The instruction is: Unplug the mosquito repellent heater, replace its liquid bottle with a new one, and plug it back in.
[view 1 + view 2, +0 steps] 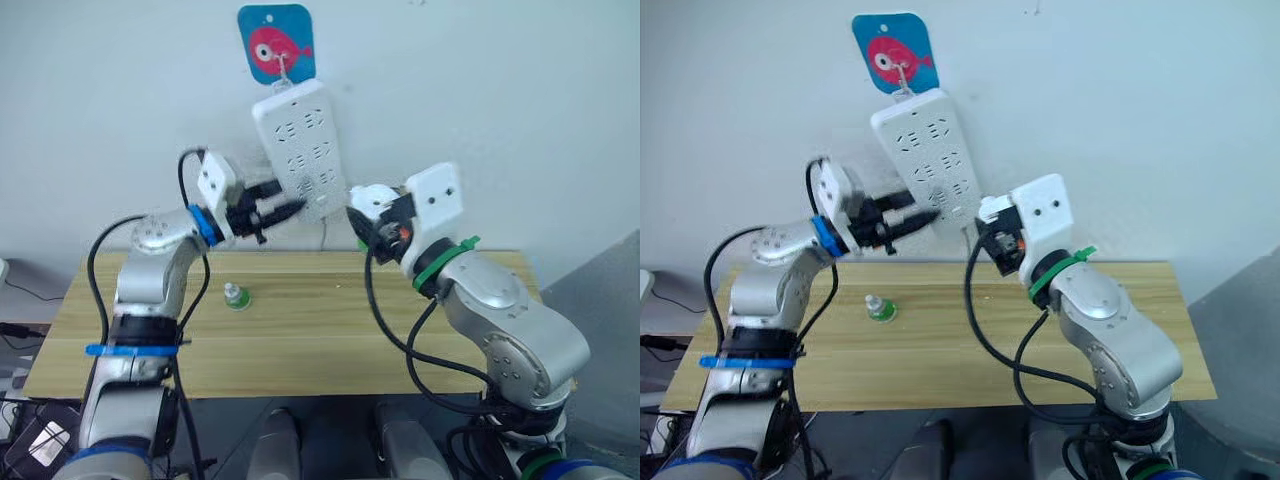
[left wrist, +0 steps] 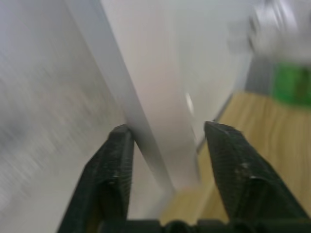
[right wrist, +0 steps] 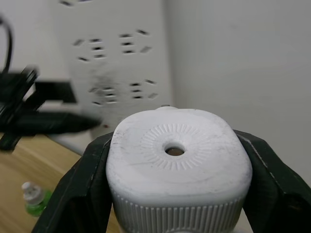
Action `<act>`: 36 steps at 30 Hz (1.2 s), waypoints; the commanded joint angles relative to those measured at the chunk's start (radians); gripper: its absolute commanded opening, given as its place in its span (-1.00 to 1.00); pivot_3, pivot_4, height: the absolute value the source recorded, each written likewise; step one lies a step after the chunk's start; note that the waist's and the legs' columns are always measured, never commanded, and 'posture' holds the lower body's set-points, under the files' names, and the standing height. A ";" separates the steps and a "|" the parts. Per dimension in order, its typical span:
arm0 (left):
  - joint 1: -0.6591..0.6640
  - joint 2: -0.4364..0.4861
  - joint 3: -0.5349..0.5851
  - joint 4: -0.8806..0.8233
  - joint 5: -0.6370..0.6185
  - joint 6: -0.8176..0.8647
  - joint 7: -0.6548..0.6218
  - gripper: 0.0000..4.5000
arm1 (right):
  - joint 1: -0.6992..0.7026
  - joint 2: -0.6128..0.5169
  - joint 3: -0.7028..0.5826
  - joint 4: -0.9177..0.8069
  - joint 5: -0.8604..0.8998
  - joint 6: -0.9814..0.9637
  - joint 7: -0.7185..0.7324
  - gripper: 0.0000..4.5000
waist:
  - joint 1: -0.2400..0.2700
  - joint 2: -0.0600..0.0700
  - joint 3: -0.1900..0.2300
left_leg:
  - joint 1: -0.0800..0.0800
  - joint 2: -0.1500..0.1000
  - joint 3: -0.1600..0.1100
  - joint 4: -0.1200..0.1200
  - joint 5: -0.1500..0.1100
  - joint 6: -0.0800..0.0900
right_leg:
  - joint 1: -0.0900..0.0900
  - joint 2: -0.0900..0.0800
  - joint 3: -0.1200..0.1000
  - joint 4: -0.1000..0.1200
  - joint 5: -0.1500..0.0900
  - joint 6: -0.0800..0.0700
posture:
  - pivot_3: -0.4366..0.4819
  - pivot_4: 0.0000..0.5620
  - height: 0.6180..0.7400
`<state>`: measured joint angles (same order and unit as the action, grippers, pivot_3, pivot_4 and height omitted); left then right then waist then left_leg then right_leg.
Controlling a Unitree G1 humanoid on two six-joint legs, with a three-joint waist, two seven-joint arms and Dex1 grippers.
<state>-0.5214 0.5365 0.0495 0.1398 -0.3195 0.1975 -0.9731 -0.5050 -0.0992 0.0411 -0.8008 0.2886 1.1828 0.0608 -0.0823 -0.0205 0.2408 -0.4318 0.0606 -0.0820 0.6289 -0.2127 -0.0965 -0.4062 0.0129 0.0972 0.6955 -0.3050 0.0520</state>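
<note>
White power strip (image 1: 301,150) hangs tilted on the wall from a hook on a blue sticker with a pink fish (image 1: 277,43), lower end leaning toward the robot's right. Left gripper (image 1: 283,211) is raised to the strip's lower left edge; in the left wrist view its two black fingers (image 2: 112,174) are spread, with the strip's lower edge (image 2: 155,121) between them, one finger right against it, the other with a gap. Right gripper (image 3: 175,194) is pinching the mosquito repellent heater (image 3: 177,167): white rounded body clamped between both black fingers, top face with ribbed ring and small round hole facing the wrist camera. In the head views the heater (image 1: 372,203) is held up in the air just beside the strip's lower right corner, apart from the sockets, not plugged in; cannot tell if it touches the strip's edge. Something green shows below the right gripper (image 1: 362,243), too hidden to name. On the wooden table (image 1: 300,340) below, a small green liquid bottle (image 1: 235,296) with a pale cap stands upright, toward the left side, well apart from both grippers. A thin white cord (image 1: 322,235) drops from the strip's lower end behind the table.
</note>
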 commanded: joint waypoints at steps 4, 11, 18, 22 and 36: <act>0.235 -0.013 0.015 -0.326 -0.072 0.015 0.038 1.00 | 0.043 0.072 -0.180 -0.040 0.089 -0.038 0.022 0.33 | -0.005 0.001 0.001 | 0.000 0.002 -0.001 -0.001 0.000 0.000 | -0.002 0.001 0.000 0.002 -0.001 -0.002 | -0.28 -0.16 0.92; 0.367 -0.148 -0.126 -0.546 -0.058 -0.019 0.131 1.00 | 0.007 0.302 -0.344 -0.057 0.282 0.051 -0.042 0.33 | -0.005 0.002 0.001 | 0.001 0.002 0.001 0.000 0.000 0.000 | -0.001 0.002 0.001 0.003 -0.001 -0.002 | -0.29 -0.15 0.92; 0.275 -0.300 -0.180 -0.487 0.041 -0.145 0.273 1.00 | -0.013 0.386 -0.443 -0.036 0.569 0.087 -0.203 0.33 | -0.010 0.002 0.001 | 0.001 0.001 0.001 0.000 0.000 0.000 | 0.000 0.002 0.002 0.002 -0.001 -0.001 | -0.33 -0.16 0.92; 0.271 -0.315 -0.191 -0.484 0.023 -0.145 0.277 1.00 | 0.002 0.350 -0.441 -0.011 0.730 0.045 -0.316 0.33 | -0.028 0.002 0.001 | 0.001 0.001 0.001 -0.001 0.000 0.000 | 0.000 0.002 0.002 0.002 -0.001 -0.002 | -0.33 -0.16 0.92; 0.262 -0.316 -0.195 -0.506 -0.004 -0.134 0.299 0.82 | 0.048 0.132 -0.290 0.055 1.111 -0.185 -0.578 0.33 | -0.033 0.002 0.001 | 0.001 0.001 0.001 0.000 0.000 0.000 | 0.000 0.002 0.002 0.002 -0.001 -0.001 | -0.32 -0.18 0.92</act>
<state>-0.2483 0.2193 -0.1484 -0.3209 -0.3093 0.0831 -0.6681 -0.4529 0.0427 -0.2746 -0.7247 1.3493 1.0458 -0.5060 -0.1148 -0.0185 0.2419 -0.4311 0.0616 -0.0810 0.6285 -0.2126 -0.0963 -0.4063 0.0152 0.0992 0.6972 -0.3060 0.0505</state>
